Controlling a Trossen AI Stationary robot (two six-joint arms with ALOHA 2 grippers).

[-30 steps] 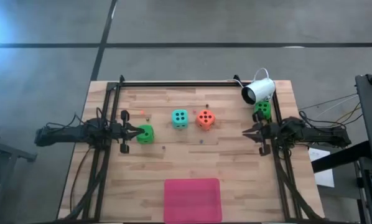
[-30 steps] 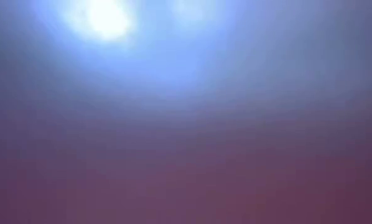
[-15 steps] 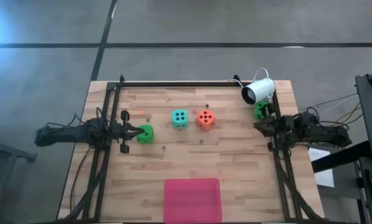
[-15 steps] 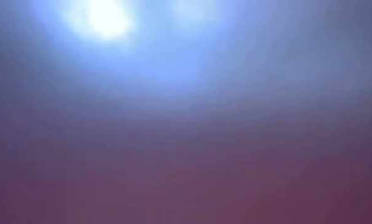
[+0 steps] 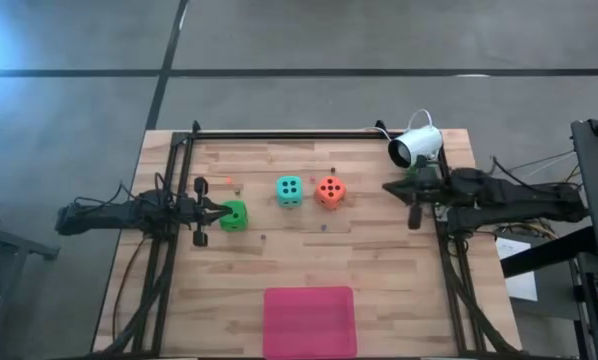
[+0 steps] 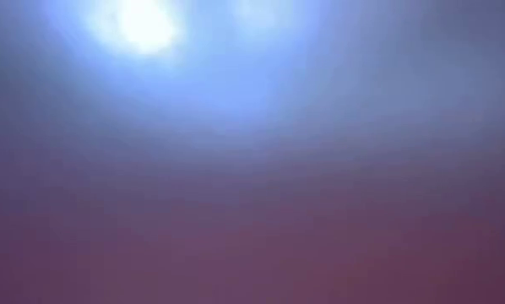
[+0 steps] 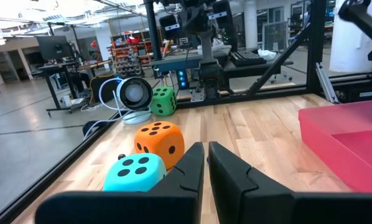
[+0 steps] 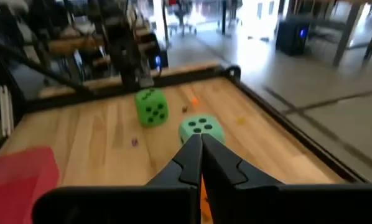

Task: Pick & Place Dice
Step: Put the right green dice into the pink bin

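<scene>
Four dice sat on the desk. A green die (image 5: 234, 215) lay near the left edge, well below the tips of the left hand (image 5: 216, 212), whose fingers were closed with nothing between them. The teal die (image 5: 289, 190) and the orange-red die (image 5: 329, 190) stood side by side toward the middle of the far half. A second green die (image 7: 163, 101) rested by the far right corner, beside the white camera (image 5: 416, 146), and the right arm hid it from above. The pink tray (image 5: 310, 320) lay at the near edge.

The right hand (image 5: 391, 187) was pinched shut and empty, just right of the orange-red die. To take that die cleanly, it would probably need to spread its fingers wider than the cube, straddle two flat faces, and close squarely before lifting toward the tray.
</scene>
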